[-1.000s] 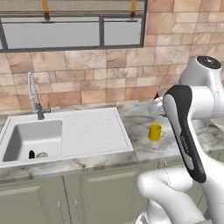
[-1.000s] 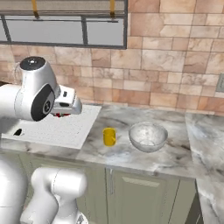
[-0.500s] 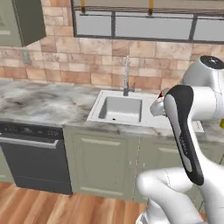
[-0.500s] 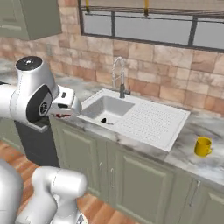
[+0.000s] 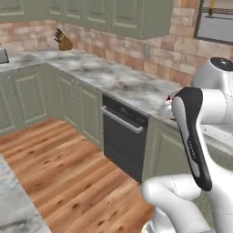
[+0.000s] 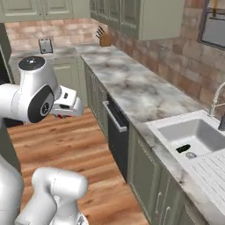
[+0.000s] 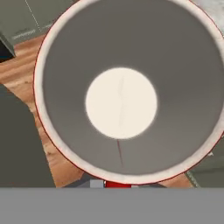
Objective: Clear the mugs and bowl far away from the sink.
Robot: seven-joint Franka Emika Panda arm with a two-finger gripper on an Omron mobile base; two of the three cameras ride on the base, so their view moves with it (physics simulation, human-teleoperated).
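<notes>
1. The red mug (image 7: 122, 92) sits right up against the hand camera, white inside facing the lens, with a sliver of red at its lower rim. It looks carried by the gripper (image 6: 66, 115), though the fingertips are hidden, so whether they're pinching it can't be told for sure.
2. The sink (image 6: 193, 136) is off at the right of the right base view, with a long stretch of marble counter (image 6: 132, 88) running away from it above the dishwasher (image 5: 123, 141).
3. Progress guess: one mug is mid-haul and not set down yet. The yellow mug and bowl likely remain to be moved.
</notes>
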